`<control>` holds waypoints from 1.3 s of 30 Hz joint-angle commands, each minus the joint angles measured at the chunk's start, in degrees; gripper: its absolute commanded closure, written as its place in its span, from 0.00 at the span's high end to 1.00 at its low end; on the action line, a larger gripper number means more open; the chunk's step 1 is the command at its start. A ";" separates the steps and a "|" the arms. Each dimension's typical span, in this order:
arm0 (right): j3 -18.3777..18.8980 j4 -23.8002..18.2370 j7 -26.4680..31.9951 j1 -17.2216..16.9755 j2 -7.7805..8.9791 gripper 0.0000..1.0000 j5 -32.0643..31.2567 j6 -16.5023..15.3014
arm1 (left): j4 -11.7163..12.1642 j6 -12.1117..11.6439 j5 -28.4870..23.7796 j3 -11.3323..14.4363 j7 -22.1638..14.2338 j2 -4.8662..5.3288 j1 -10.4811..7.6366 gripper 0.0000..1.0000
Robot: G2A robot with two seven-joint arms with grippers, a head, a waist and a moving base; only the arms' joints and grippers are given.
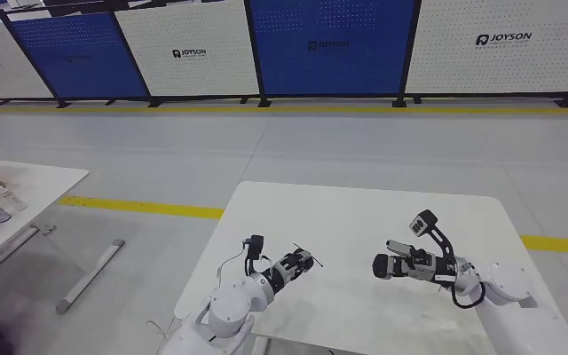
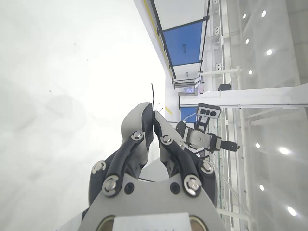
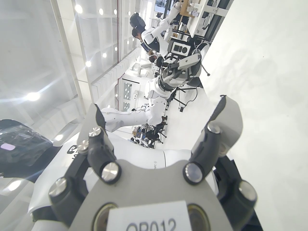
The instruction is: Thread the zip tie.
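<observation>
1. We see the zip tie (image 2: 152, 92) pinched between the fingertips of the left gripper (image 2: 153, 112), which is clenched tight on it.
2. The tie is a thin, black, nearly straight strip. A short length pokes out past the fingertips and narrows toward its free end; the other end sticks out on the other side of the fingers, ending in a small head.
3. From above, the tie shows as a fine dark line sticking out of the left gripper over the near left part of the table (image 1: 355, 213), angled across the gripper's tip. In that view we cannot tell which end of the tie is the free one.
4. The right gripper (image 3: 161, 108) is released, its two fingers (image 3: 228, 114) spread wide with nothing between them. It hangs over the near right part of the table, facing the left gripper and well apart from it.
5. Both grippers have smooth, rounded light-grey fingers, lined inside with black ribbed pads and joined by dark links with bright metal pins.
6. The table is white, smooth and matte, rectangular with rounded corners.
7. Beyond it lies a grey floor with a yellow line (image 1: 142, 207), backed by blue and white perforated panels (image 1: 333, 44).
</observation>
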 commanded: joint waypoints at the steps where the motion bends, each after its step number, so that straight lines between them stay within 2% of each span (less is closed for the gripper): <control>1: 0.00 0.00 0.00 0.00 0.00 1.00 0.00 0.00 | 1.40 0.56 -0.06 -0.24 -0.89 0.12 -0.09 0.00; 4: 0.00 0.00 0.00 0.00 0.00 1.00 0.00 0.00 | 2.61 0.59 3.69 0.37 -2.17 0.44 -0.47 0.00; 13: 0.00 0.00 0.00 0.00 0.00 1.00 0.00 0.00 | 2.56 0.42 3.61 0.40 -2.10 0.42 -0.50 0.00; 16: 0.00 0.00 0.00 0.00 0.00 1.00 0.00 0.00 | 0.96 -1.94 0.27 -0.11 -1.76 0.32 0.15 0.00; 18: 0.00 0.00 0.00 0.00 0.00 1.00 0.00 0.00 | -1.35 -4.36 -3.70 -1.59 -2.29 0.34 1.32 0.00; 24: 0.00 0.00 0.00 0.00 0.00 1.00 0.00 0.00 | -8.81 -9.94 -15.76 -6.48 -5.29 0.54 6.08 0.00; 26: 0.00 0.00 0.00 0.00 0.00 1.00 0.00 0.00 | -10.69 -10.77 -19.56 -7.51 -6.91 0.60 7.42 0.00; 28: 0.00 0.00 0.00 0.00 0.00 1.00 0.00 0.00 | -12.38 -12.28 -22.74 -9.08 -7.06 0.62 8.60 0.00; 30: 0.00 0.00 0.00 0.00 0.00 1.00 0.00 0.00 | -12.80 -14.00 -25.57 -9.57 -6.62 0.53 9.64 0.00; 31: 0.00 0.00 0.00 0.00 0.00 1.00 0.00 0.00 | -13.14 -14.54 -26.52 -10.00 -5.21 0.46 10.01 0.00; 39: 0.00 0.00 0.00 0.00 0.00 1.00 0.00 0.00 | -13.29 -14.72 -26.55 -10.09 -4.74 0.44 10.12 0.00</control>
